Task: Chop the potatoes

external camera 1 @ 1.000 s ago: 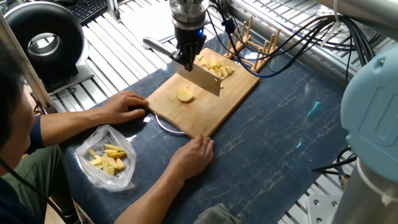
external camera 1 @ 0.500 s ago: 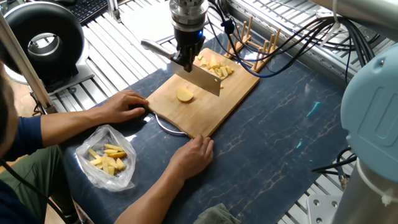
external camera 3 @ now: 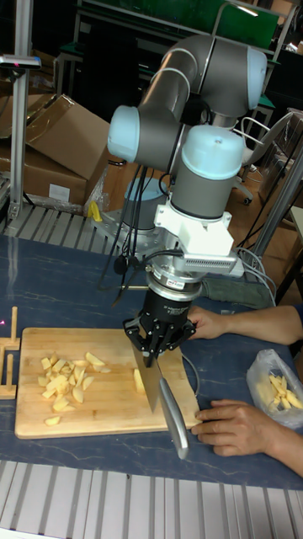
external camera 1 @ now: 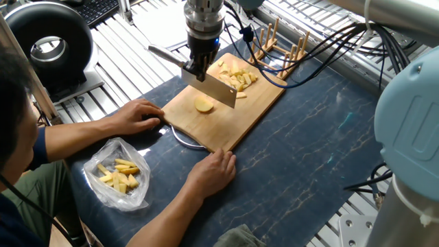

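Note:
A rounded pale yellow potato chunk (external camera 1: 204, 104) (external camera 3: 138, 381) lies near the middle of the wooden cutting board (external camera 1: 240, 118) (external camera 3: 101, 417). Several chopped potato pieces (external camera 1: 235, 74) (external camera 3: 66, 379) are heaped at the board's far end. My gripper (external camera 1: 195, 68) (external camera 3: 160, 344) is shut on a knife. Its broad blade (external camera 1: 216, 90) (external camera 3: 151, 383) hangs edge down just above and behind the chunk, and its handle (external camera 1: 164, 55) (external camera 3: 174, 418) sticks out sideways. Whether the blade touches the chunk cannot be told.
A person's two hands (external camera 1: 140, 115) (external camera 1: 216, 168) hold the near end of the board. A clear plastic bag of yellow pieces (external camera 1: 120, 175) (external camera 3: 278, 387) lies beside them. A wooden peg rack (external camera 1: 288, 51) stands behind the board, with cables around it.
The gripper and knife have shifted a little to the left and slightly down in the fixed view. The potato chunk, the board and the hands have stayed put.

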Controlling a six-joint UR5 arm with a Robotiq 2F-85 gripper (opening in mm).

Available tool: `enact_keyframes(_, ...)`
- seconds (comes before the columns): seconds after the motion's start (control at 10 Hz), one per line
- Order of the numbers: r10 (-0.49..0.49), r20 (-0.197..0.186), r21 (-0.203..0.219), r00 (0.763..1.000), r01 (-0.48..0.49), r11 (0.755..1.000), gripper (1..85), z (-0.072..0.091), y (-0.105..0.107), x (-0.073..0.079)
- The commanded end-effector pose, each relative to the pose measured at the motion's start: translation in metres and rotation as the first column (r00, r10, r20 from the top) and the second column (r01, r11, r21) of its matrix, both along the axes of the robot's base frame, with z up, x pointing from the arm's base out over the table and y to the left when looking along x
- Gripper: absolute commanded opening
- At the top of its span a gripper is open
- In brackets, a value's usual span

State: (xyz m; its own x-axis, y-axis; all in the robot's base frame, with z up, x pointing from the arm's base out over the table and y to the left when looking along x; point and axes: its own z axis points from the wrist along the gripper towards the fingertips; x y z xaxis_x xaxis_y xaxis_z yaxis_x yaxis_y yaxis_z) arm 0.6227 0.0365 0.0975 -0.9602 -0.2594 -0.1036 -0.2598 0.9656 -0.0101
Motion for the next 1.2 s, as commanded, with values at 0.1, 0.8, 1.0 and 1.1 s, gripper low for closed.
enact_keyframes(0.1, 0.001, 0.011, 0.002, 1.0, -0.001, 1.0, 1.0, -0.0109, 0.0034, 0.0003)
enact_keyframes(0.8, -0.011, 0.011, 0.015, 1.0, 0.011, 1.0, 1.0, -0.0155, 0.007, -0.0009)
enact_keyframes(1.0, -0.011, 0.011, 0.018, 1.0, 0.011, 1.0, 1.0, -0.0156, 0.0072, -0.0007)
enact_keyframes(1.1, -0.011, 0.011, 0.02, 1.0, 0.011, 1.0, 1.0, -0.0156, 0.0065, -0.0004)
